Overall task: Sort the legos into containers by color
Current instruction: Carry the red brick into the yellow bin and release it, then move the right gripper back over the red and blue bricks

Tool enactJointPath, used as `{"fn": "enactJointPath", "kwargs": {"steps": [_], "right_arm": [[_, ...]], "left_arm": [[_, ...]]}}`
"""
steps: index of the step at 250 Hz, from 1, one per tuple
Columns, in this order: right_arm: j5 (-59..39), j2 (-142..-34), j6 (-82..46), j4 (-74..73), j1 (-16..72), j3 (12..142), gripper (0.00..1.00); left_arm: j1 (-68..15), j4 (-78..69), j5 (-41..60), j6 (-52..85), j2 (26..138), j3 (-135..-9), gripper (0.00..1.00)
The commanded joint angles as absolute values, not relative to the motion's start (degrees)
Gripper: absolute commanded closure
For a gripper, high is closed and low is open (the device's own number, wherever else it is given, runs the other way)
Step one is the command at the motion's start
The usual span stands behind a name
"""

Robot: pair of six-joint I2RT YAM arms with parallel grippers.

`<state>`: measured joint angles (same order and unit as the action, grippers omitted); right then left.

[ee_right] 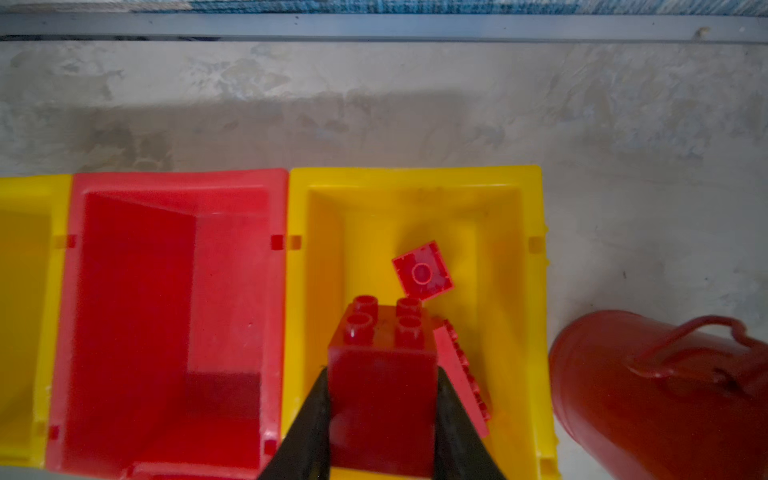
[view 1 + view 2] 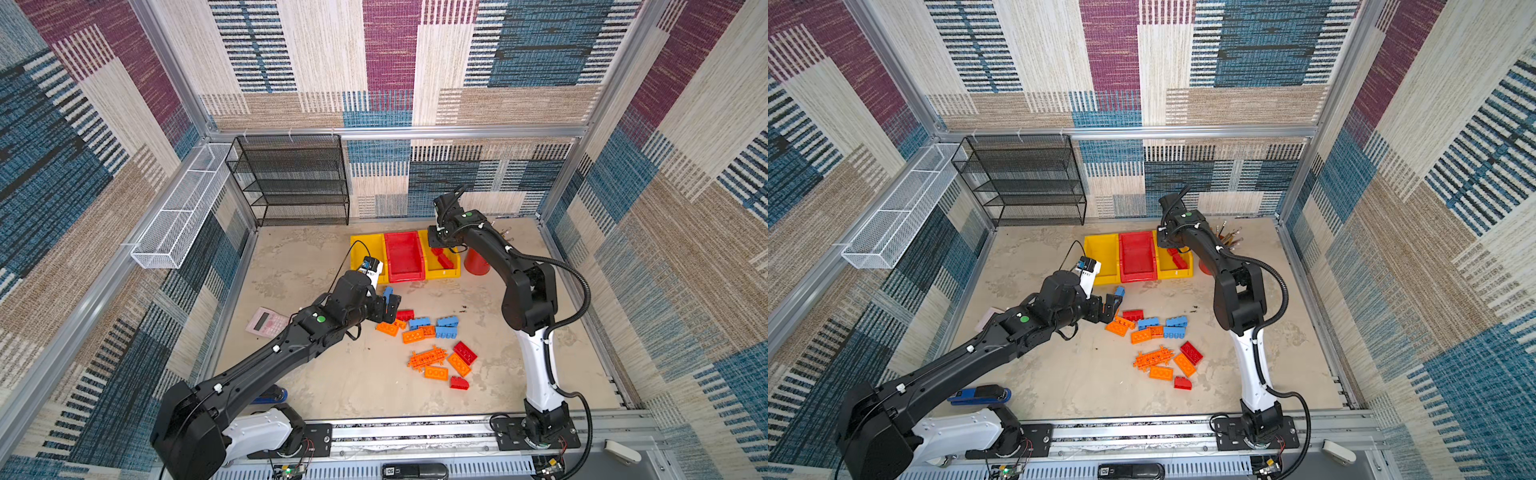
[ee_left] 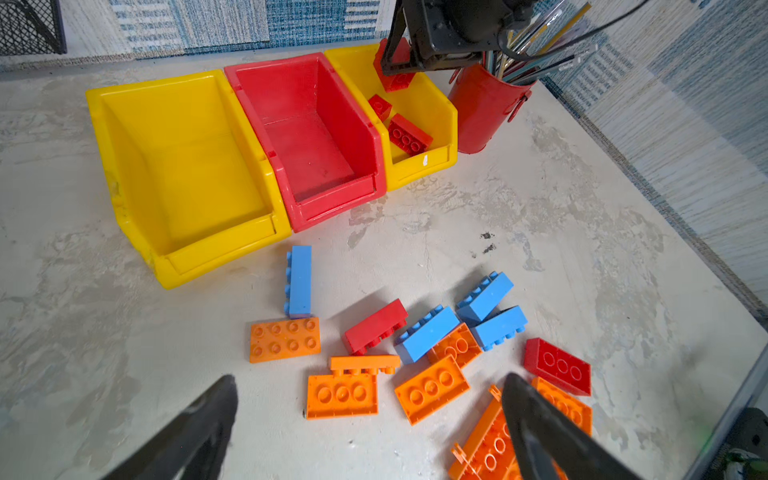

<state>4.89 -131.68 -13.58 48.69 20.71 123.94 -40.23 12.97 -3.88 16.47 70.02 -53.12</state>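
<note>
clamps red brick in right pincer over yellow bin beside red bin, holds left pincer agape before it.

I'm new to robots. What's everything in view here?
Bins: three, two yellow, red between, back of table.
Blue bricks: four, light blue, loose on table.
Orange bricks: about eight, orange, on table; one toothed plate.
Red bricks: six, red; three on table, two in right yellow bin, one held.
Pencil cup: one, red, beside that bin.
Calculator: one, pink, table's left.
Stapler: one, blue, front left.
Mesh racks: two, black at back, white on left wall.
Left pincer: one, black, open above loose bricks.
Right pincer: one, black, shut on red brick over right yellow bin.
</note>
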Motion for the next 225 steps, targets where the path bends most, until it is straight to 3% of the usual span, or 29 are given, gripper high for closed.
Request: {"fn": "enactJointPath", "kwargs": {"steps": [1,17,38,86,166,225], "right_arm": [[4.7,-136.6,-11.6,53.5,20.6,131.0,0.64],[4.8,-138.4,-10.9,54.9,20.4,133.9,0.5],[5.1,-138.0,-10.4,54.9,20.3,134.1,0.43],[4.5,-130.9,-11.0,55.4,20.6,127.8,0.41],[0.0,-108.1,-15.0,44.3,29.5,93.2,0.4],[-3.9,-101.6,-20.8,37.3,37.9,77.0,0.39]], "left_arm": [[-39.9,11.6,-2.9,12.7,72.1,-55.9,0.0],[-39.6,11.6,-2.8,12.3,72.8,-56.5,0.0],[-38.9,11.4,-1.6,12.5,73.1,-56.7,0.0],[-38.8,11.4,-1.4,14.4,71.2,-54.4,0.0],[-39.7,17.6,-0.9,17.3,59.2,-47.2,0.0],[-40.9,22.4,-0.9,24.7,46.1,-39.6,0.0]]}}
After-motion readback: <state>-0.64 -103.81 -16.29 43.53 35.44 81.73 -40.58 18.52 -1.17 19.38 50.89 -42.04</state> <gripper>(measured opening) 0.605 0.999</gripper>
